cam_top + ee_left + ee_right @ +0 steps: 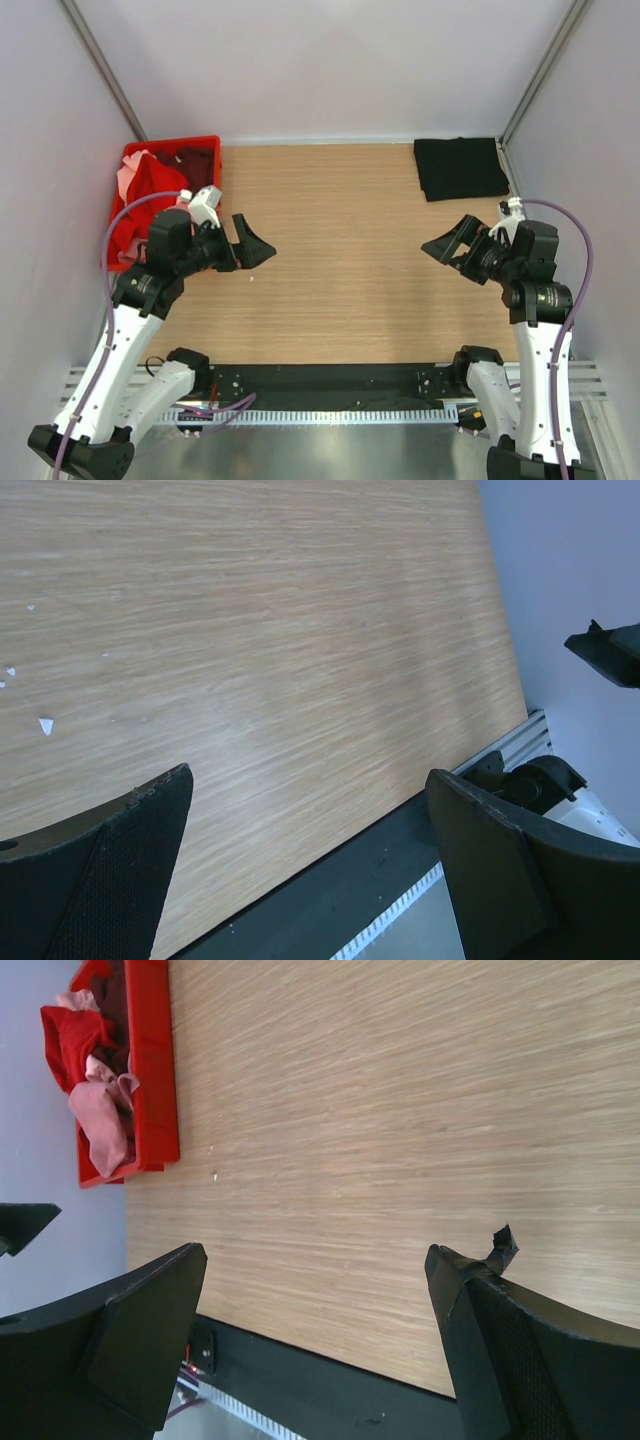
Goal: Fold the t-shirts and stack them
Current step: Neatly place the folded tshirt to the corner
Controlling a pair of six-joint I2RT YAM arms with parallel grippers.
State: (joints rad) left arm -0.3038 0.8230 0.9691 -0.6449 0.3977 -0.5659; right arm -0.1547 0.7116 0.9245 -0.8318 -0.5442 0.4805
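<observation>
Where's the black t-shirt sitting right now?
In the top external view, the black t-shirt lies folded in the far right corner of the table, beyond the right tool and opposite the red crate at far left.

Red t-shirt (pixel 150 186) partly behind left arm (pixel 172 246)

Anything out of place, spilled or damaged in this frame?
A red shirt spills over the crate rim, small white flecks litter the table, and a loose black strip sticks up from one finger of the right gripper.
</observation>
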